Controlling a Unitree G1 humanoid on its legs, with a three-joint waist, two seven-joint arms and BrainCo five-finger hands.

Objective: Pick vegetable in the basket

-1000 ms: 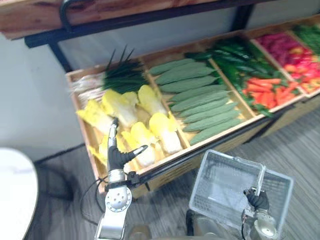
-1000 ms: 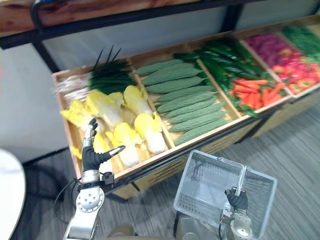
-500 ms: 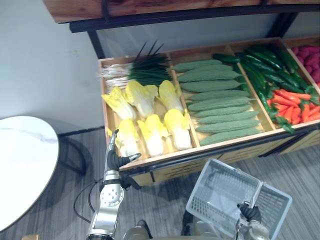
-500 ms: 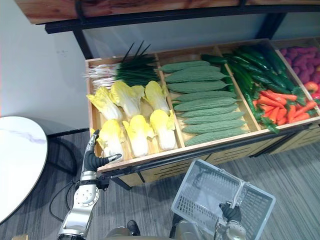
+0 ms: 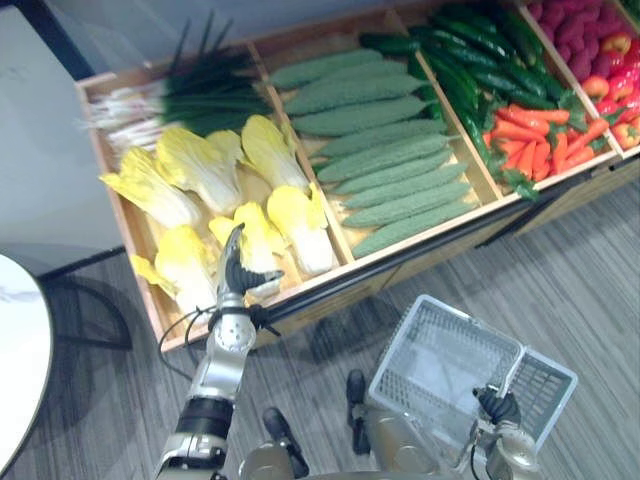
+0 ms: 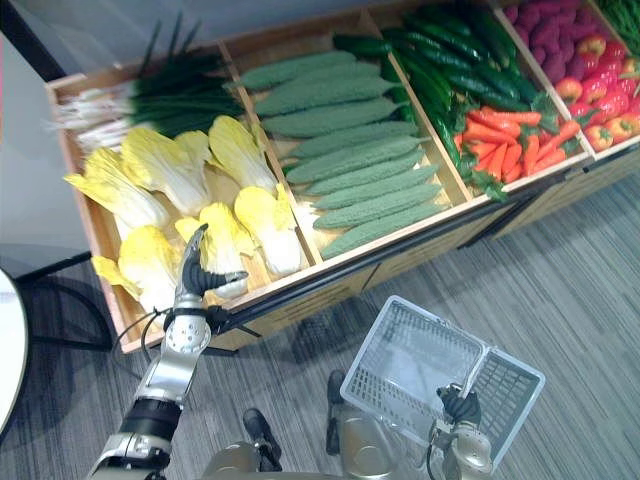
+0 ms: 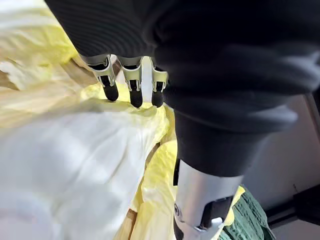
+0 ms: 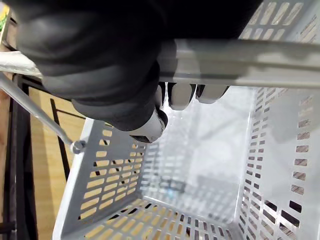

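**Left hand over a cabbage, basket held on the right**

So the wooden crate (image 5: 345, 268) is packed. The left bin has six yellow napa cabbages in two rows of three, with a bunch of scallions (image 5: 175, 98) behind them. Next bin over I count eight bumpy green gourds (image 5: 385, 155) stacked crosswise. After that come dark green cucumbers (image 5: 470, 70), then carrots (image 5: 530, 150). A white round table (image 5: 15, 370) sits off to the left.

The cabbage (image 5: 262, 235) in question is the middle one of the front row. It's squeezed between its two neighbours, right behind the crate's front lip. Its long axis runs front to back, with the white stem toward the robot and the yellow leaves toward the scallions.

The left hand (image 5: 237, 272) reaches in over that lip. Its fingers are pretty much straight, the thumb sticks out sideways, and the fingertips (image 7: 111, 92) hover just over the leaf. No grasp there.

The right hand (image 5: 497, 406) is curled tight around the handle (image 8: 240, 57) of the one white plastic basket (image 5: 400, 335). It's held low in front of the crate with nothing inside.
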